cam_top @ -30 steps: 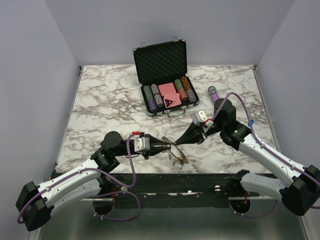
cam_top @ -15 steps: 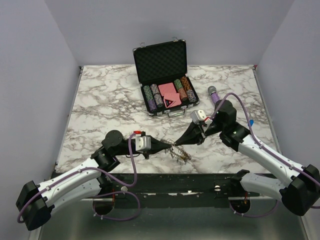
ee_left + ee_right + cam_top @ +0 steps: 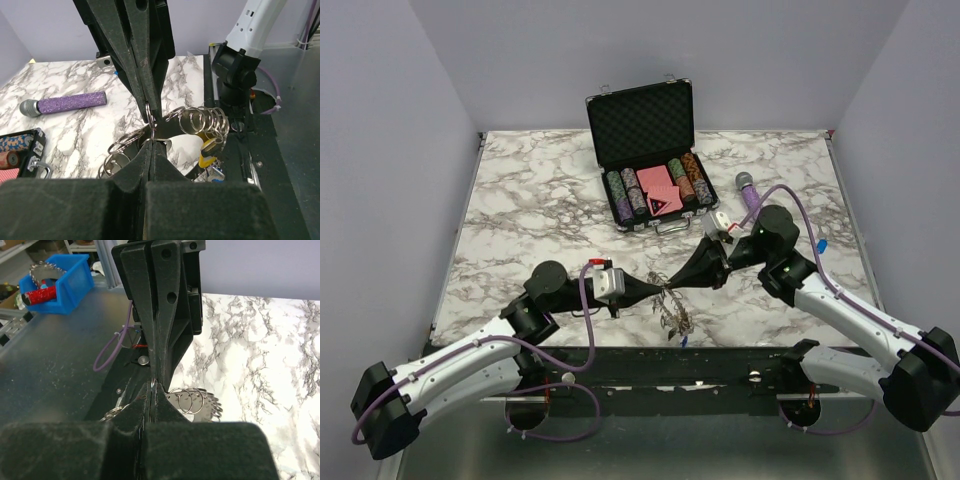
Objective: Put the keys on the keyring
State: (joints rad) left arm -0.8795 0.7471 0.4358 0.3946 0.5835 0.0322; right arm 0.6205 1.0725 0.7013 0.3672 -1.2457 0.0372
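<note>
My left gripper [image 3: 658,289] and right gripper [image 3: 676,284] meet tip to tip above the table's near edge, both shut on the thin silver keyring [image 3: 668,291]. A bunch of small silver rings [image 3: 200,119] hangs from it. In the left wrist view my left gripper [image 3: 151,142] pinches the ring from below, and the right arm's fingers [image 3: 145,65] pinch it from above. Two keys dangle beside the rings, one with a yellow head [image 3: 206,150] and one with a blue head [image 3: 216,173]. In the right wrist view my right gripper [image 3: 153,388] is shut on the wire, with rings [image 3: 192,400] to its right.
An open black chip case [image 3: 645,155] with rows of poker chips stands at the back centre. A purple microphone [image 3: 748,190] lies to its right, also visible as the microphone [image 3: 65,104]. A blue bin [image 3: 55,282] sits off the table.
My left gripper has shut on the keyring. Both grippers have stayed together, and the ring bunch still hangs near the table's front edge.
</note>
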